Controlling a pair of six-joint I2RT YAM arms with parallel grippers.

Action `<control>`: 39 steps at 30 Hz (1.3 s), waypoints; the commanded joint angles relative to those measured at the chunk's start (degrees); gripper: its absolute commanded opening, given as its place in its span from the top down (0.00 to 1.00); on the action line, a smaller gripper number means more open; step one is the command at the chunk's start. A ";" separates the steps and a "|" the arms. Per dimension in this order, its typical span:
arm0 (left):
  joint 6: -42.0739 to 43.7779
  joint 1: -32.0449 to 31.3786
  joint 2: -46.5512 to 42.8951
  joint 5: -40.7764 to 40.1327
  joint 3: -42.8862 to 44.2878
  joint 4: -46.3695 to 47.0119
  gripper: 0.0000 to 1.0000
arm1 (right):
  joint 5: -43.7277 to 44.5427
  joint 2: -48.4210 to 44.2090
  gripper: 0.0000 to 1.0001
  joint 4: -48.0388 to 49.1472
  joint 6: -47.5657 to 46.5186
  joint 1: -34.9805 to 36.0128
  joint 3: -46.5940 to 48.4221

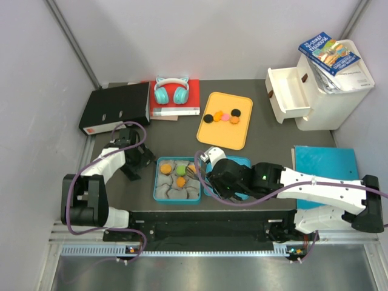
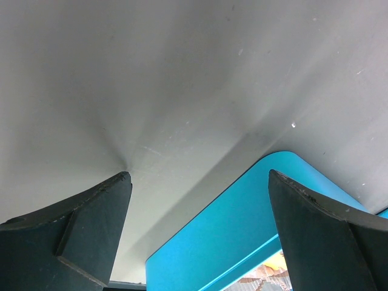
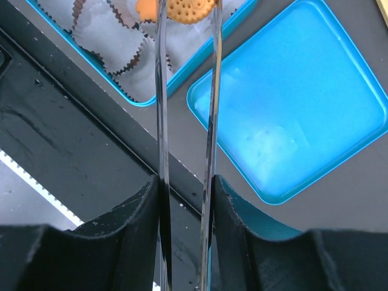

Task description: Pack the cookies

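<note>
Several cookies (image 1: 222, 117), black, orange and pink, lie on a yellow tray (image 1: 225, 136). A blue tin (image 1: 160, 182) holds paper cups with orange and green cookies (image 1: 180, 180). My right gripper (image 1: 213, 168) (image 3: 186, 182) is shut on metal tongs (image 3: 160, 91). The tong tips pinch an orange cookie (image 3: 183, 8) above the tin's cups (image 3: 115, 36). The tin's lid (image 3: 291, 109) lies just right of the tin, partly under that arm. My left gripper (image 1: 137, 162) (image 2: 199, 176) is open and empty at the tin's left wall (image 2: 242, 224).
A black box (image 1: 115, 106) sits at the back left. Teal headphones (image 1: 170, 90) rest on a red book (image 1: 189, 97). A white drawer unit (image 1: 315, 85) with an open drawer and a book (image 1: 327, 53) on top stands at the back right. A blue folder (image 1: 324, 163) lies at the right.
</note>
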 commanded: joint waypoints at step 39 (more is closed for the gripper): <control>-0.56 0.35 -0.97 0.02 -0.55 1.17 0.02 | 2.30 -0.20 0.55 -2.65 3.52 2.99 1.02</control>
